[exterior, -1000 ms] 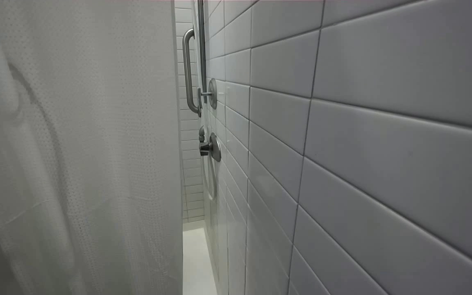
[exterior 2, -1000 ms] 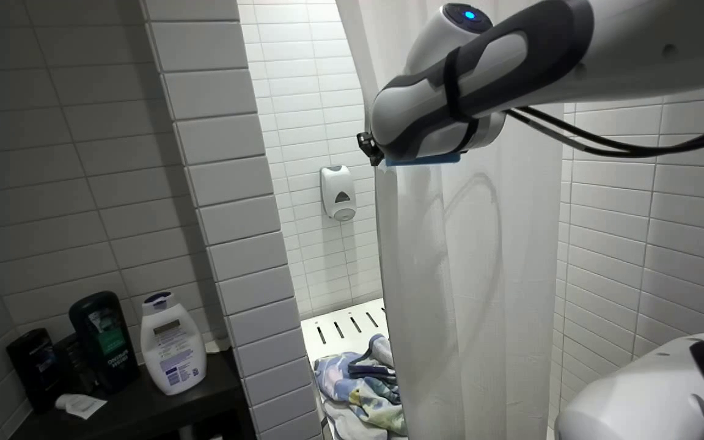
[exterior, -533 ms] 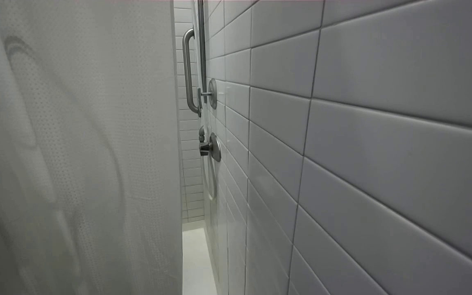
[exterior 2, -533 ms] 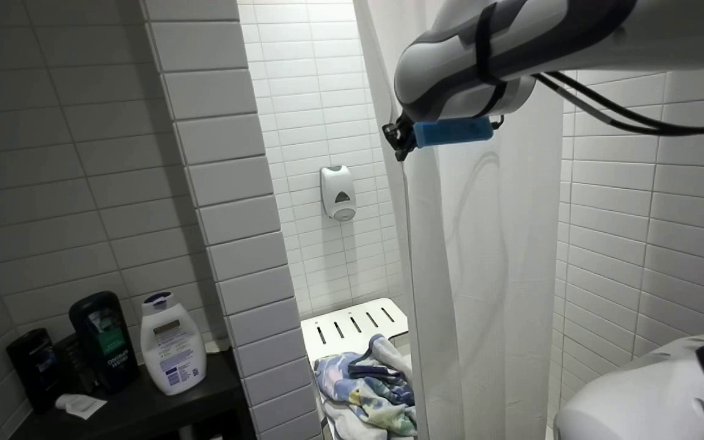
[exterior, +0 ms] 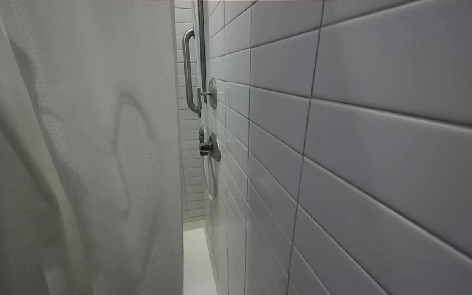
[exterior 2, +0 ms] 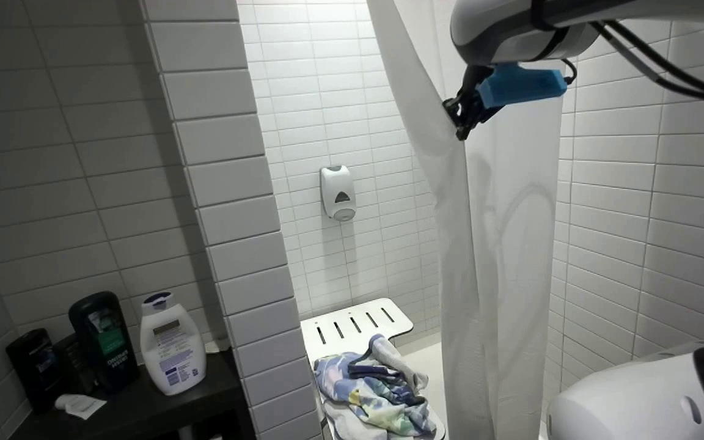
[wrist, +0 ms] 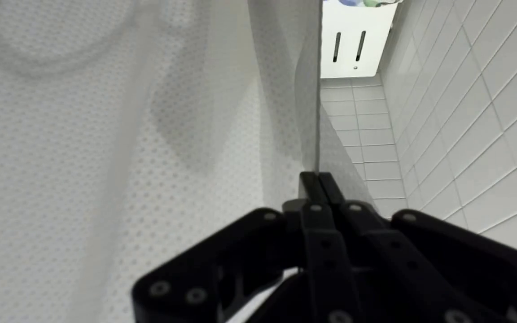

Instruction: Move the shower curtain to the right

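The shower curtain [exterior 2: 462,256] is a tall white sheet with vertical folds, hanging in the shower opening. Its free edge is pulled slantwise towards my gripper [exterior 2: 454,119], and below it the edge hangs down beside the bench. In the wrist view the black fingers [wrist: 316,175] are closed together with the edge of the curtain [wrist: 204,125] running into the fingertips. Another exterior view shows the curtain [exterior: 96,123] at the left with folds and shadows; the gripper is not visible there.
A slotted white bench [exterior 2: 352,324] holds crumpled colourful cloth [exterior 2: 376,385]. A soap dispenser [exterior 2: 338,192] is on the back wall. Bottles, including a white one [exterior 2: 172,345], stand on a dark shelf [exterior 2: 144,403]. A grab bar [exterior: 187,71] and shower valve [exterior: 215,147] are on the tiled wall.
My gripper has moved right and upward in an exterior view, drawing the curtain's edge right with it. More of the bench and cloth shows. The curtain's folds and shadows have shifted.
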Controlling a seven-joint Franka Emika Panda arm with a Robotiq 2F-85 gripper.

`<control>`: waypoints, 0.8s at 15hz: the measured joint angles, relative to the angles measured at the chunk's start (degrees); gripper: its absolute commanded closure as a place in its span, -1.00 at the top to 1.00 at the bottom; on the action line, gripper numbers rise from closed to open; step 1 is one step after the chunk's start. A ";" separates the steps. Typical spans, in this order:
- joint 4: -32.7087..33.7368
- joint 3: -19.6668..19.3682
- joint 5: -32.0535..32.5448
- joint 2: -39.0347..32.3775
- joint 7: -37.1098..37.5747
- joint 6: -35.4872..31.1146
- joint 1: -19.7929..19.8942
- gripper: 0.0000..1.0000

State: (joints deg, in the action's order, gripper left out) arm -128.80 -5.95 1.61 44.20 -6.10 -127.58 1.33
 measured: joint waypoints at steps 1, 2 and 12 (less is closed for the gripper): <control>1.16 -1.05 0.00 -0.24 -0.69 0.70 0.19 -0.99; 2.18 -1.94 0.00 -0.55 -1.19 0.95 0.29 -0.99; 13.43 -4.77 0.16 -9.26 7.19 0.28 6.48 -0.99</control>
State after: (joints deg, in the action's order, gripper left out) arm -115.37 -10.72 1.77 34.94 1.10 -127.30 7.82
